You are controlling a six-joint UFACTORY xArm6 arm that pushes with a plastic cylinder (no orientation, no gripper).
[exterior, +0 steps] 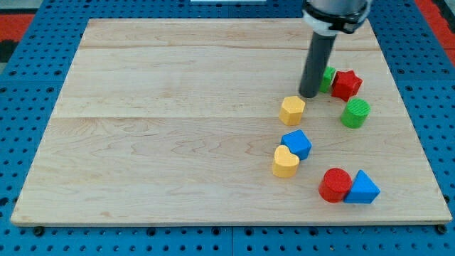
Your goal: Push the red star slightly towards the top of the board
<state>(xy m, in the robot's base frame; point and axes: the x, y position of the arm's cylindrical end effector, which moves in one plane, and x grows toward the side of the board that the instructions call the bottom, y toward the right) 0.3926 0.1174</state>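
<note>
Left of red star (346, 84): my tip (309, 94), on wood-grain board (178, 128).

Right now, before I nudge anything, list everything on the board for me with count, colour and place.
red star: 1, red, upper right of the board
green block: 1, green, touching the star's left side, partly hidden by the rod, shape unclear
green cylinder: 1, green, just below the star
yellow hexagon: 1, yellow, left of the green cylinder
blue block: 1, blue, below the hexagon
yellow heart: 1, yellow, touching the blue block's lower left
red cylinder: 1, red, lower right
blue triangle: 1, blue, touching the red cylinder's right side
wooden board: 1, pale wood
my tip: 1, dark rod, left of the star, just above the hexagon
</note>
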